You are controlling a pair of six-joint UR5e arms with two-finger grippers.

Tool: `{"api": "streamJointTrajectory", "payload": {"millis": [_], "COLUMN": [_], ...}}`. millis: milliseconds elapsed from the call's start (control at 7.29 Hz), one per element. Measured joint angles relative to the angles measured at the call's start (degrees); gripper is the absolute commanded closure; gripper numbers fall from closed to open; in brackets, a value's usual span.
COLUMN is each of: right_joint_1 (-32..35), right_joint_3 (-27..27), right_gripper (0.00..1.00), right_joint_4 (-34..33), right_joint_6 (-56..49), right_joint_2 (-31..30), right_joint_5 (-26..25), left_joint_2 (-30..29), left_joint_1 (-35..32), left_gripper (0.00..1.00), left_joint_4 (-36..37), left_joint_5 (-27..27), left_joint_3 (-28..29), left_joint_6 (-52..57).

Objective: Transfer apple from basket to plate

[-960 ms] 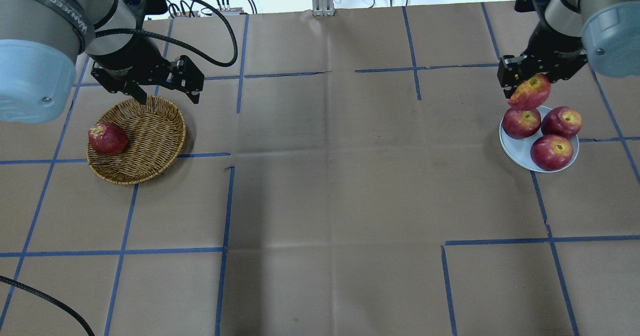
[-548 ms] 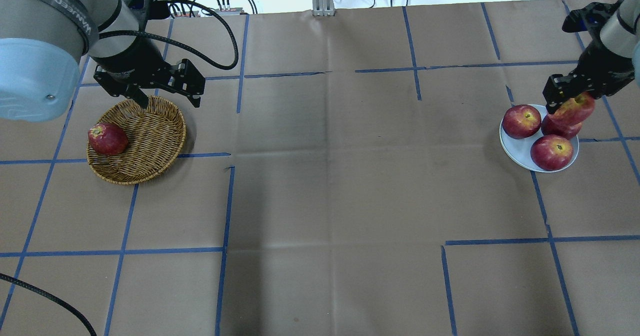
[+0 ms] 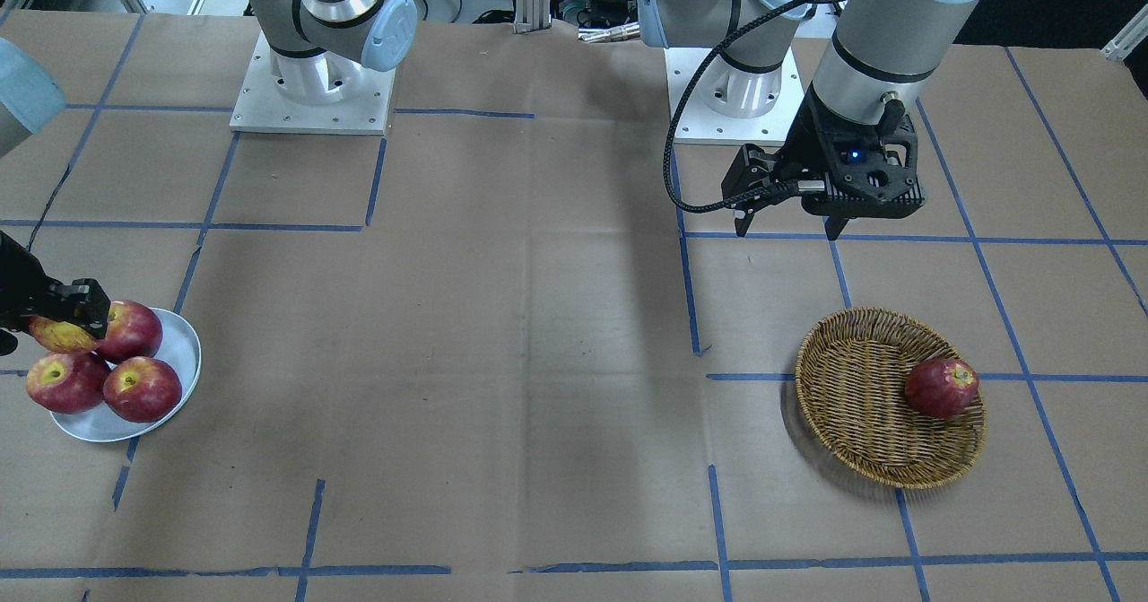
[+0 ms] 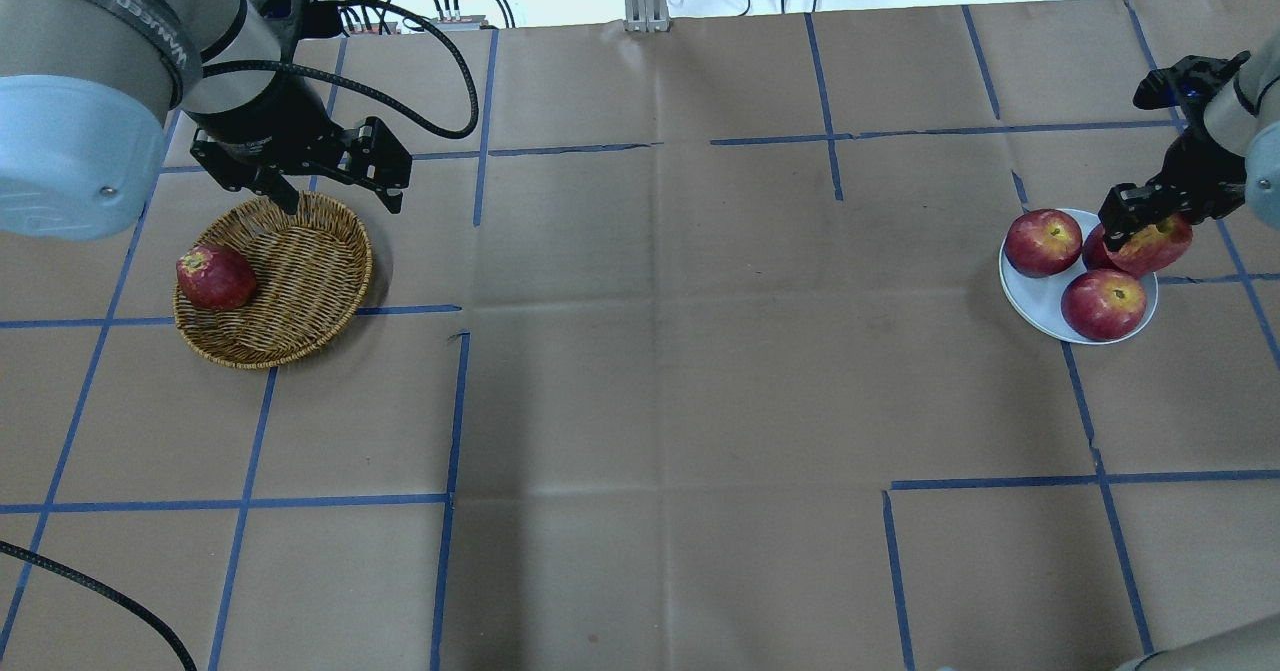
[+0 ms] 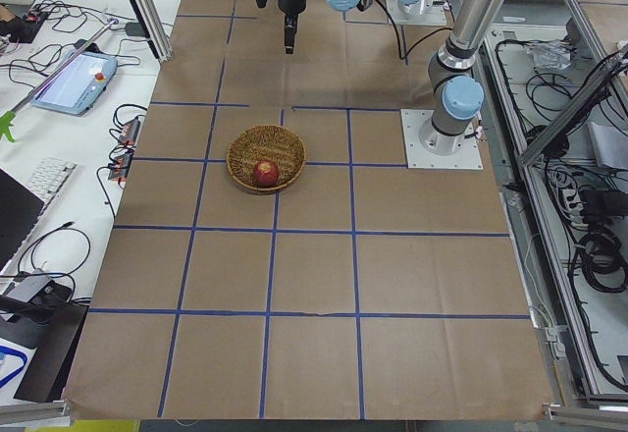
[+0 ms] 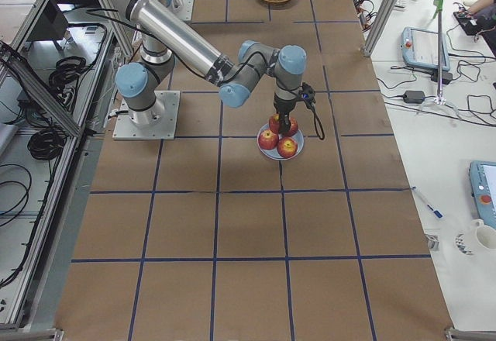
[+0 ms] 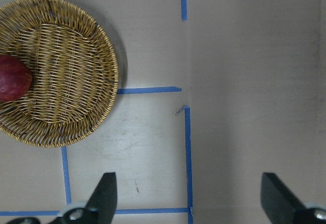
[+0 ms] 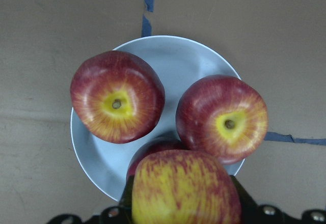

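Note:
My right gripper [image 4: 1150,238] is shut on the paler, yellow-streaked apple [image 4: 1160,243] and holds it over the pale blue-grey plate [image 4: 1030,301]. The apple is directly above one of the three dark red apples on the plate. In the right wrist view the held apple [image 8: 186,188] fills the bottom edge, above the plate [image 8: 97,158]. I cannot tell whether it touches the apple beneath. My left gripper [image 4: 340,199] is open and empty, hovering at the far edge of the wicker basket [image 4: 300,281]. The basket also shows in the left wrist view [image 7: 71,81].
One dark red apple [image 4: 215,277] lies in the basket at its left side. Two dark red apples [image 8: 117,96] [image 8: 222,118] sit in plain view on the plate; a third [image 8: 155,147] is mostly hidden under the held apple. Blue tape lines cross the brown table cover.
My right gripper has carried the pale apple right and down, from beyond the plate's left apple to over its right one. The left arm has barely moved.

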Motion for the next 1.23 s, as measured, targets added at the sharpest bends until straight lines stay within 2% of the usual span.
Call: {"api": "streamJointTrajectory", "payload": {"millis": [274,411,548,1234], "right_joint_1": [0.3,0.4,0.4,0.8], "right_joint_3": [0.0,0.1,0.1,-2.0], "right_gripper": [0.44,0.36,0.03,0.00], "right_joint_4": [-1.3,-1.7,-1.8,-1.6], "right_joint_6": [0.0,0.0,0.0,0.2], "right_joint_2": [1.8,2.4,2.7,2.3], "right_joint_5": [0.0,0.0,0.0,2.0], "left_joint_2": [-0.2,-0.4,-0.7,-1.1], "left_joint_1": [0.0,0.0,-0.1,-0.1], "left_gripper": [0.01,0.01,0.01,0.01], "left_joint_4": [0.0,0.1,0.1,0.2], "left_joint_5": [-0.1,-0.1,-0.2,-0.3], "left_joint_3": [0.0,0.0,0.0,0.3], "left_joint_6": [0.0,0.0,0.0,0.0]}}
